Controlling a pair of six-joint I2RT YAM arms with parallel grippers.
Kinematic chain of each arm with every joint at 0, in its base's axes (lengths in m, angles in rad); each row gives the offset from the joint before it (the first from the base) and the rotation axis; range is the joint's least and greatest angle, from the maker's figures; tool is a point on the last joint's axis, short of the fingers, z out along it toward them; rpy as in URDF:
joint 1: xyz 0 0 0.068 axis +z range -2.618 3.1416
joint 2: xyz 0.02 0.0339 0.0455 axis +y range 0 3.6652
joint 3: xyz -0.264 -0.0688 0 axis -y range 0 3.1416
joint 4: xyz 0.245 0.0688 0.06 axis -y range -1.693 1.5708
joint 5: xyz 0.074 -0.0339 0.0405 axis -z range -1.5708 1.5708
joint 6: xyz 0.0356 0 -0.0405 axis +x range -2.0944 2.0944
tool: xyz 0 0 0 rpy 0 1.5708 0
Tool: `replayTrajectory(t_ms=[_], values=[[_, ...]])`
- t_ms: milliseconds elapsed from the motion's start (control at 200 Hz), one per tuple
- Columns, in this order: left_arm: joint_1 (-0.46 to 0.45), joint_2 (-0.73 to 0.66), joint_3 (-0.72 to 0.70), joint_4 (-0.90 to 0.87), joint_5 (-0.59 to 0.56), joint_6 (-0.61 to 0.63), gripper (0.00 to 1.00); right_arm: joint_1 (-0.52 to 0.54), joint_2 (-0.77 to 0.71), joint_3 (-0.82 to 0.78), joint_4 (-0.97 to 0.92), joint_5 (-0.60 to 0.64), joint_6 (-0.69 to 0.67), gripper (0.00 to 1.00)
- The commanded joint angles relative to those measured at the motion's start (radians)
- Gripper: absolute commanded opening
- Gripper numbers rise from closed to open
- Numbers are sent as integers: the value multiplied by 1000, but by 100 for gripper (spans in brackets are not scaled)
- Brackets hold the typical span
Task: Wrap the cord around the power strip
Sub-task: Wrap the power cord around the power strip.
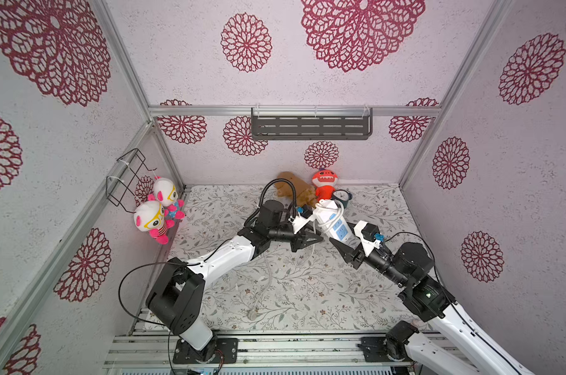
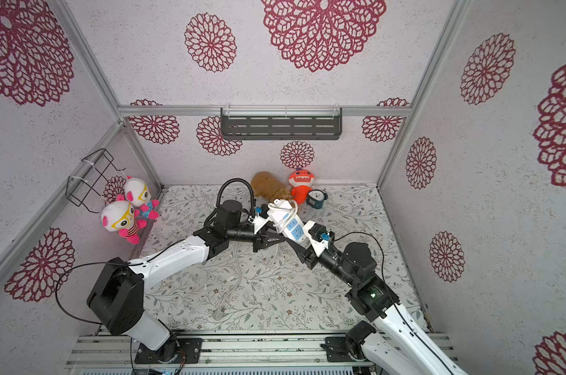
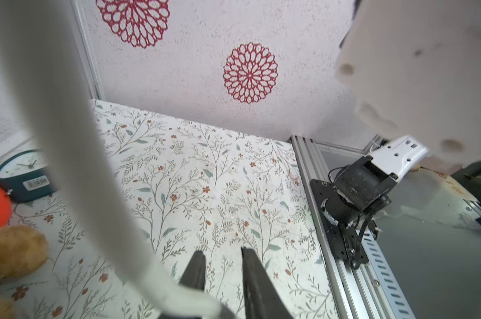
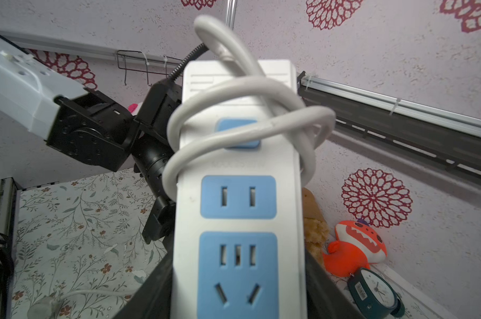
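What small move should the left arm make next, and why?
Probably keep closing the left gripper on the slack cord beside it: its jaws are already closing but still empty, the right gripper holds the power strip up, only some loops are on it, and the plug lies on the table.

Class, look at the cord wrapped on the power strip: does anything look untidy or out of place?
The cord loops loosely, crossing over the blue button of the power strip; its remainder trails to the floral mat, the plug lying unwrapped.
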Motion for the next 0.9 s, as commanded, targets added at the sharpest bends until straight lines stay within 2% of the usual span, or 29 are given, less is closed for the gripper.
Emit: replayTrajectory(t_ms=[0,140,230,460,630,896], values=[[-35,27,-65,173,-32,-118,27,3,-4,35,62,78,17,0],[-47,61,-122,313,-41,-227,26,3,-4,39,61,147,8,0],[-61,72,-129,354,-42,-257,22,3,-2,42,58,194,7,0],[-102,67,-129,327,-41,-260,8,0,20,72,-17,334,-6,0],[-137,16,-92,126,-45,-168,5,-10,58,84,-84,431,-3,0],[-205,8,88,-347,-42,43,2,-41,94,84,-103,447,18,0]])
